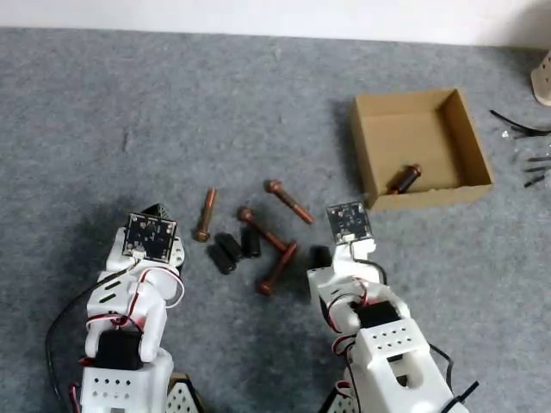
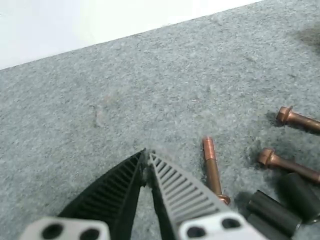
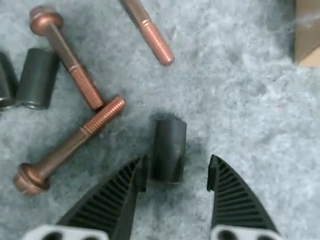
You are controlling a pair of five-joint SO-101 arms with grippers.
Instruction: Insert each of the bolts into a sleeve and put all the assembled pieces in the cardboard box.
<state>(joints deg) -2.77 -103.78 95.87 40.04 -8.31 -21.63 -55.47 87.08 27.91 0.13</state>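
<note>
My right gripper [image 3: 177,170] is open low over the carpet, with a black sleeve [image 3: 168,149] lying loose between its fingers, closer to one of them; that sleeve [image 1: 320,255] sits just left of the right arm. Two copper bolts [image 1: 288,200] [image 1: 261,228] [image 1: 277,268] touch in the middle, a third lies just behind them, and a fourth bolt [image 1: 205,215] lies nearer my left gripper [image 2: 147,157], which is shut with nothing in it, just left of that bolt [image 2: 214,170]. Three more sleeves [image 1: 225,252] [image 1: 250,241] lie between the arms. The cardboard box [image 1: 430,198] at the right holds one assembled piece [image 1: 403,179].
Grey carpet covers the table. Small dark parts [image 1: 529,159] and a pale object [image 1: 542,77] lie at the far right edge. A corner of the box [image 3: 307,30] appears in the right wrist view. Open carpet stretches to the back left.
</note>
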